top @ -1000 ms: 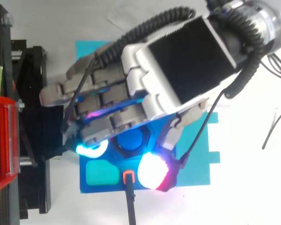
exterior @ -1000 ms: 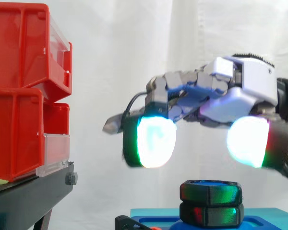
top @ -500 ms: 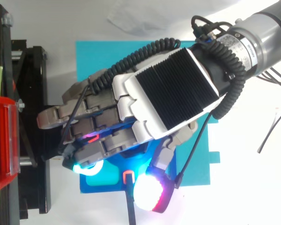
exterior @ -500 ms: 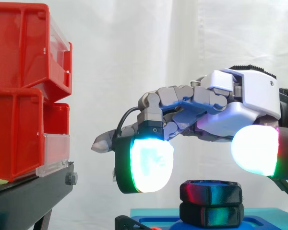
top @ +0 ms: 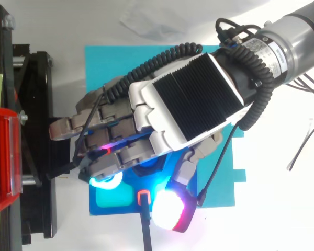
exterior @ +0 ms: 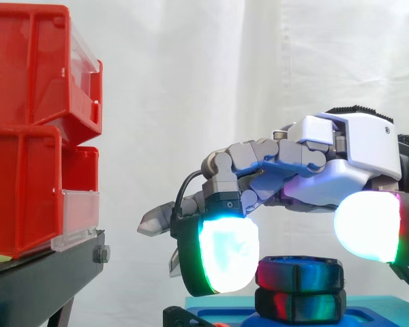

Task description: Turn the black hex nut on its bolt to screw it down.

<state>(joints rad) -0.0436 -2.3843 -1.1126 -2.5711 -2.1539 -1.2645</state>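
"Where's the robot hand [exterior: 347,146]?"

"Low over the fixture. In the top view its arm reaches in from two o'clock, and the back of the robot hand [top: 186,104] covers the middle of the blue base [top: 220,201]."

"Has it got hold of anything?"

"No, it's spread wide. The fingers bend forward and down, the thumb stands well apart from them, and nothing is clamped between. From the side, a fingertip pad [exterior: 225,255] glows white and cyan at nine o'clock of the black hex nut [exterior: 298,272]. The thumb pad [exterior: 368,225] glows white at about two o'clock of it, a little higher."

"Do they touch it?"

"I can't tell. From the side the fingertip pad's edge meets the nut's outline. From above, the thumb pad [top: 170,209] sits toward six o'clock of the spot under the palm."

"And the nut itself?"

"Upright, stacked on a second black hex piece [exterior: 298,304], which stands on the blue base."

"What else is around?"

"A small orange piece [top: 143,197] on the base, just beside the thumb pad. A cyan sheet [top: 110,63] lies under the base on the white worktop [top: 282,209]. Off at nine o'clock, red bins [exterior: 27,136] sit on a black stand [exterior: 41,286] in front of the white curtain [exterior: 191,68]."
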